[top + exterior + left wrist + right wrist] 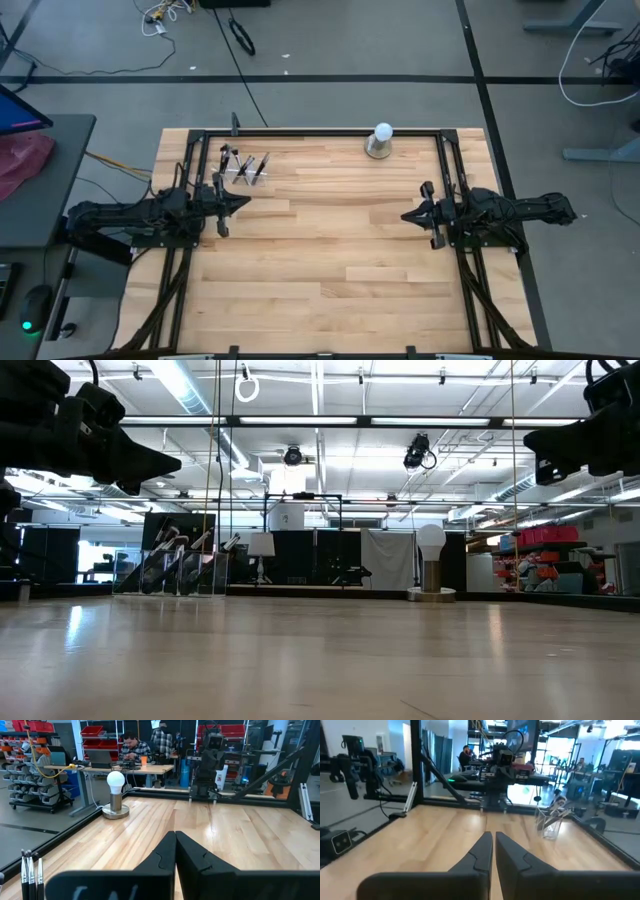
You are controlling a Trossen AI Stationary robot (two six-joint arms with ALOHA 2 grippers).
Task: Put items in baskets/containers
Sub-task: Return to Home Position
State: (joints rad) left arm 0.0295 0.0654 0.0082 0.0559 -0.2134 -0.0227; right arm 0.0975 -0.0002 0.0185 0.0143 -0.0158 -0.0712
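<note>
The brushes (245, 167) are standing bristles-up and leaning at different angles inside the clear holder (549, 832), which sits on the wooden worktop (330, 260) close to the black rail, on the left arm's side. Honestly we can barely make the holder out from above: it's see-through against the wood, and only the dark handles and silvery bits give it away. We can't get a solid count of the brushes either, since they overlap in every view. The left wrist view only catches a few tips poking up at the corner, with the rest cut off. Along the same edge, well apart from the holder and over toward the right arm's side, there's a white ball on a grey round base (380, 140). The left end effector (246, 203) hovers near the holder but clear of it, fingers pressed together with nothing between them. The right end effector (404, 215) is across the worktop facing it, also pressed together and carrying nothing. In the low view both arms hang above the wood and are chopped off by the picture's edges, so we only see the dark front ends. Past the worktop it's a workshop with benches, red bins and a person (131, 746) seated at a desk. The far background is too cluttered for us to pick out more.
</note>
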